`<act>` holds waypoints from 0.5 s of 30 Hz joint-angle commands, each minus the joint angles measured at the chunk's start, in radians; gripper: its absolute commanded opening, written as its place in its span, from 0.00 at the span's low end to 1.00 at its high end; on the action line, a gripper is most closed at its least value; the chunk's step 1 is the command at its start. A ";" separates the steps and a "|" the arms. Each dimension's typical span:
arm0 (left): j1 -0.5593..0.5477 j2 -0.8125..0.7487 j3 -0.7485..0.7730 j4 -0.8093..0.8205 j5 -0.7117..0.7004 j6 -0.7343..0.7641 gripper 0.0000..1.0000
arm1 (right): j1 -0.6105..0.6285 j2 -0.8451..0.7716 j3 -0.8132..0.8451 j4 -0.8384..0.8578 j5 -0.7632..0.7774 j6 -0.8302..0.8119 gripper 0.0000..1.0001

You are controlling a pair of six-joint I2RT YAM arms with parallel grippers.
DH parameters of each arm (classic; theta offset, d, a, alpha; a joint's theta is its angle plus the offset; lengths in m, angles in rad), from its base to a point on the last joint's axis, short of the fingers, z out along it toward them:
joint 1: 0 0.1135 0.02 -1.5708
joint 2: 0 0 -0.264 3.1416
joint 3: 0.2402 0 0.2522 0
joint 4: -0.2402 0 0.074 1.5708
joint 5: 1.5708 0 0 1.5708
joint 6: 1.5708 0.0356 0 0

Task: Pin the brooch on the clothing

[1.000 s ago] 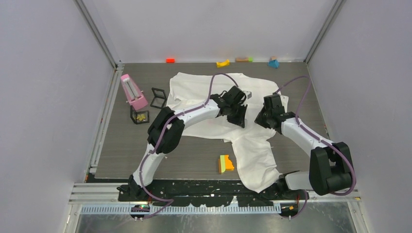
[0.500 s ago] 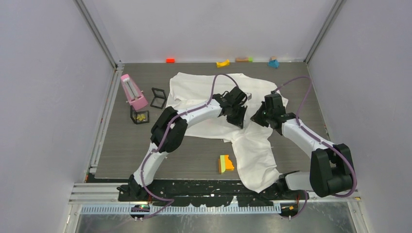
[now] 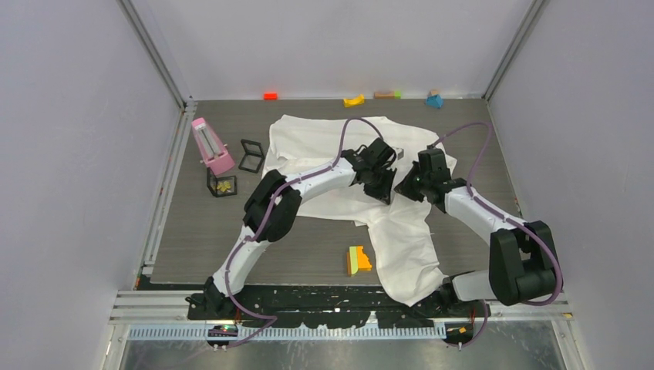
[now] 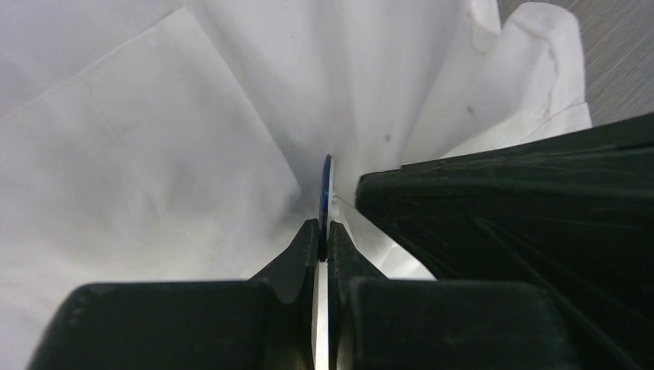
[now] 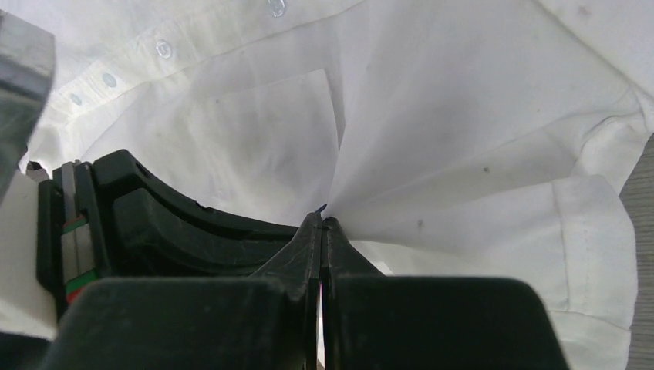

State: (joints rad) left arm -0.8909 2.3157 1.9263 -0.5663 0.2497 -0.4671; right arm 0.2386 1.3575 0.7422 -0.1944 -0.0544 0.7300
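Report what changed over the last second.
The right tool slid left and the left tool edged right, so they nearly meet over the shirt. No grasp or release shows. The shirt and the orange block stayed put.

The left gripper (image 4: 324,229) pinches the blue brooch (image 4: 326,183) edge-on against the white shirt (image 4: 154,154)

Shirt (image 3: 308,139): white, thin, spread rumpled over the grey surface (image 3: 200,231), one part trailing to the near edge, button row and chest pocket facing up. Brooch (image 4: 326,183): tiny dark-blue disc seen edge-on, nipped between the tips of the left jaws. It touches fabric drawn up into a peaked fold just beside the pocket.
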 commanded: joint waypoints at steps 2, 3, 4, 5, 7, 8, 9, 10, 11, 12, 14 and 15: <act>-0.019 -0.042 -0.026 0.108 0.056 -0.026 0.00 | 0.005 0.028 0.002 0.027 0.027 0.012 0.01; -0.019 -0.052 -0.038 0.125 0.060 -0.034 0.00 | 0.005 0.031 0.001 0.024 0.033 0.012 0.01; -0.019 -0.058 -0.049 0.140 0.069 -0.043 0.00 | 0.005 0.037 0.001 0.023 0.035 0.011 0.01; -0.019 -0.068 -0.062 0.158 0.082 -0.057 0.00 | 0.005 0.042 0.000 0.023 0.036 0.010 0.01; -0.019 -0.077 -0.079 0.194 0.111 -0.079 0.00 | 0.005 0.044 0.002 0.023 0.035 0.009 0.01; -0.019 -0.079 -0.085 0.204 0.123 -0.087 0.00 | 0.005 0.044 0.005 0.021 0.034 0.007 0.01; -0.019 -0.081 -0.089 0.212 0.130 -0.095 0.00 | 0.005 0.040 0.006 0.019 0.033 0.006 0.01; -0.019 -0.082 -0.091 0.215 0.136 -0.100 0.00 | 0.005 0.036 0.010 0.016 0.032 0.003 0.01; -0.019 -0.083 -0.091 0.217 0.139 -0.103 0.00 | 0.005 0.023 0.013 0.008 0.032 0.002 0.01; -0.019 -0.085 -0.092 0.218 0.143 -0.107 0.00 | 0.005 0.017 0.016 -0.003 0.033 -0.002 0.02; -0.019 -0.089 -0.096 0.223 0.145 -0.112 0.00 | 0.005 -0.010 0.022 -0.027 0.038 -0.009 0.10; -0.019 -0.090 -0.097 0.224 0.146 -0.116 0.00 | 0.005 -0.031 0.025 -0.036 0.041 -0.010 0.17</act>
State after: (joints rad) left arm -0.9012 2.3032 1.8336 -0.4129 0.3393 -0.5514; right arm 0.2382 1.4006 0.7422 -0.2169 -0.0303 0.7307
